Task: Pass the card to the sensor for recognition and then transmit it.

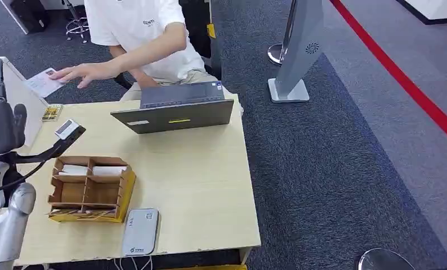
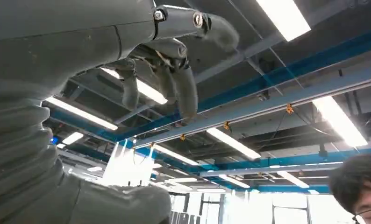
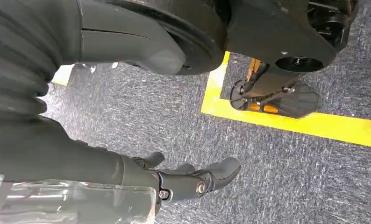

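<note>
A person's hand (image 1: 83,72) holds a white card (image 1: 43,82) beyond the table's far left corner. My left hand (image 1: 0,115) is raised at the left edge, left of the card and apart from it. In the left wrist view my left hand (image 2: 165,60) points up at the ceiling with its fingers apart and nothing in them. My left wrist camera on a black bracket stands just right of that hand. My right hand (image 3: 188,179) hangs over the carpet, fingers loosely extended and empty.
A cardboard divider box (image 1: 89,189) sits on the wooden table (image 1: 199,185), with a grey card reader (image 1: 141,232) at the front edge. A grey laptop (image 1: 179,109) stands at the back. A white panel (image 1: 24,98) rises at the left. A grey kiosk base (image 1: 289,89) stands on the carpet at right.
</note>
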Tool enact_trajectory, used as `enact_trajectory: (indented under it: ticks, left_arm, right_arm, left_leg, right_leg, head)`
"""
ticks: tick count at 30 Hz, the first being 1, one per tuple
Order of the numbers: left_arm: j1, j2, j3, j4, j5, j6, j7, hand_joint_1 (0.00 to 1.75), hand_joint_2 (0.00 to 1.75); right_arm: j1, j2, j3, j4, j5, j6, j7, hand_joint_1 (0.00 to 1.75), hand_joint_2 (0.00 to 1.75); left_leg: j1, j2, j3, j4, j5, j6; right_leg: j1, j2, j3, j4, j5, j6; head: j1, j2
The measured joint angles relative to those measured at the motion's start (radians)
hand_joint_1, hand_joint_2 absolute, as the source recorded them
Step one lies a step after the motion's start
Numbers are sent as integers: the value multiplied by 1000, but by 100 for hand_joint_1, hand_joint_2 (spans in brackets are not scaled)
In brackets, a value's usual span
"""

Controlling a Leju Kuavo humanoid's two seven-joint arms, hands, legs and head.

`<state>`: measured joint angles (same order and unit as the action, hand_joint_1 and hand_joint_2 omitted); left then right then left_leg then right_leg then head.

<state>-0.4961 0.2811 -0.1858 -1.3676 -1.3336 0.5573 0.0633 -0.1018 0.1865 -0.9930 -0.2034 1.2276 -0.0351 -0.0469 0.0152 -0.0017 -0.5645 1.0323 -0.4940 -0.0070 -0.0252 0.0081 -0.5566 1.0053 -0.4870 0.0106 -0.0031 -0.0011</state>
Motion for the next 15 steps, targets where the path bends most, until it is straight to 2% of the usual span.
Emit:
enact_trajectory:
  ticks: [5,10,15]
  left_arm:
    - [17,0,0,2,4,-1,-1,0,175]
    - [99,-20,-5,-37,5,-28,-5,0,175]
    - [176,-36,-34,-96,8,-93,-16,0,175]
  right_arm:
    - [2,0,0,0,-10,-1,-3,0,175]
    - [7,0,0,0,-22,-2,-9,0,175]
    - [10,0,-5,0,-45,-5,-12,0,175]
  left_leg:
    - [0,0,0,0,0,0]
    - [0,1,0,0,0,0]
    - [-1,1,0,0,0,0]
  right_leg:
    - [0,0,0,0,0,0]
    - [0,1,-1,0,0,0]
    - [0,1,-1,0,0,0]
  head:
    - [0,0]
    - [0,0]
    - [0,0]
